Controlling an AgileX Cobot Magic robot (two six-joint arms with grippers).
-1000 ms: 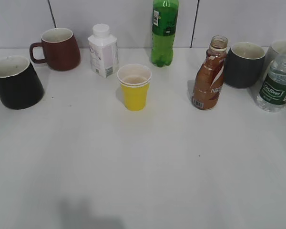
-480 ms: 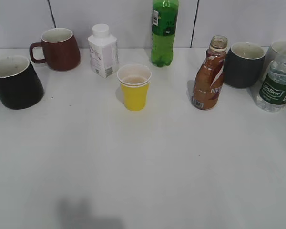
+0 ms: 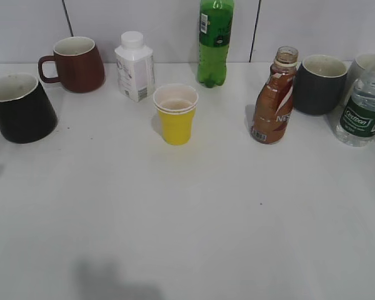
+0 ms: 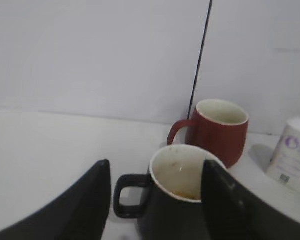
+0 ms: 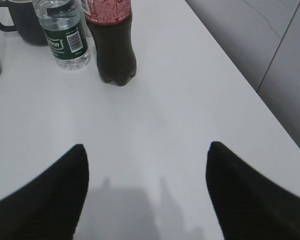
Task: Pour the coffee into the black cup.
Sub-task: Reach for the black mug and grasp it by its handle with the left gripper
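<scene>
white tabletop [image 3: 194,237] against a pale panelled wall is carrying the open coffee bottle [image 3: 274,100] standing upright right of centre at the far side, with the black cup [image 3: 19,107] sitting well apart at the far left. the left gripper [image 4: 155,200] is hovering part open short of the black cup, while the right gripper [image 5: 145,192] is hanging spread over bare table near a cola bottle [image 5: 112,42]. the capless plastic bottle is probably light, smooth and slightly squeezable, so gripping its narrowed waist looks safest.
</scene>
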